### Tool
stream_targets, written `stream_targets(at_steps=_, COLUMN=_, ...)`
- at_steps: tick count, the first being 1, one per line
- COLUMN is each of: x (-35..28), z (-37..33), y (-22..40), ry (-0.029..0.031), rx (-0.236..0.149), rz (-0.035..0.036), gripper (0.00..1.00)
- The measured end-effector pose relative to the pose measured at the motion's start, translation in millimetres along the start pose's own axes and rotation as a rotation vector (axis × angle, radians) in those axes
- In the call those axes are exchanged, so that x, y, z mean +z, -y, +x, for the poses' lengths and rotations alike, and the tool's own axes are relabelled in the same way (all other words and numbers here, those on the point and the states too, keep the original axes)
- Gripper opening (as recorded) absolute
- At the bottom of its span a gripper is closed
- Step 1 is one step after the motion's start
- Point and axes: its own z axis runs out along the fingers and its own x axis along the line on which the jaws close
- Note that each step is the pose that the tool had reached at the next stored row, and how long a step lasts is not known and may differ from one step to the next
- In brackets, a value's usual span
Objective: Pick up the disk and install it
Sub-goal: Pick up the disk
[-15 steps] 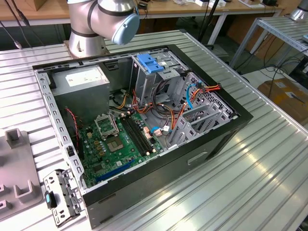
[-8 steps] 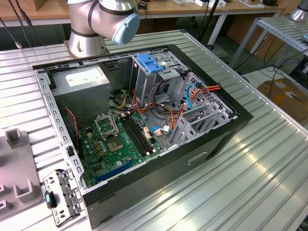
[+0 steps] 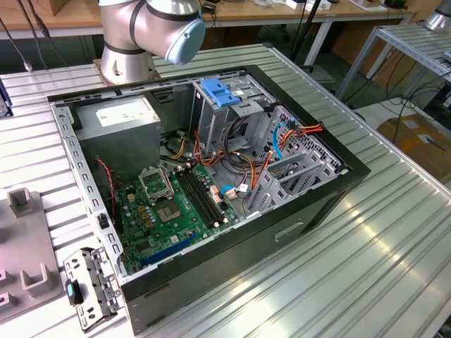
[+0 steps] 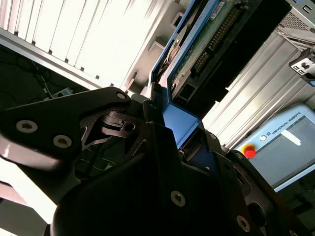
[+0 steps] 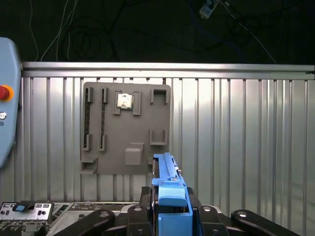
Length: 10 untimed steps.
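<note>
- Open black computer case [image 3: 310,204] lies on its side on the ribbed aluminium table [image 3: 394,239]. The arm [image 3: 148,28] has its base at the far edge.
- Inside the case: green motherboard [image 3: 176,211] toward the near side; grey power-supply box [image 3: 120,120] at the far corner on the exterior view's left; perforated grey drive cage [image 3: 225,123] with a blue plastic bracket [image 3: 222,93] on top.
- Orange and red cables [image 3: 303,129] are draped over the cage area on the exterior view's right.
- Grey moulded fixture plate [image 5: 125,130] lies flat on the table, with a square silver chip [image 5: 124,101] seated in one pocket.
- Pale blue pendant [image 4: 285,142] with a red button [image 4: 250,152] lies on the table near the plate.
- Claw [image 5: 171,199]: black, bolted links, clamped on the disk [image 5: 165,169], one finger on each side.
- The disk is held clear of the table, edge-on in the first wrist view, with its blue rail showing.
- In the second wrist view the disk's [image 4: 197,54] green circuit-board face and a row of connector pins show.
</note>
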Motion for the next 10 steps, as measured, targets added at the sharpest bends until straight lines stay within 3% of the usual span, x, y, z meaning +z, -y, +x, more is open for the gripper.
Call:
stream_targets(at_steps=2, x=-0.1, z=2.8, y=0.2, ry=0.0000, rx=0.000, rz=-0.0001, gripper=0.37)
stream_targets(at_steps=4, x=-0.1, z=10.9, y=0.4, ry=0.0001, rx=0.001, rz=-0.0007, gripper=0.37)
stream_targets(at_steps=10, x=-0.1, z=25.1, y=4.0, ry=0.0001, rx=0.002, rz=-0.0025, gripper=0.37)
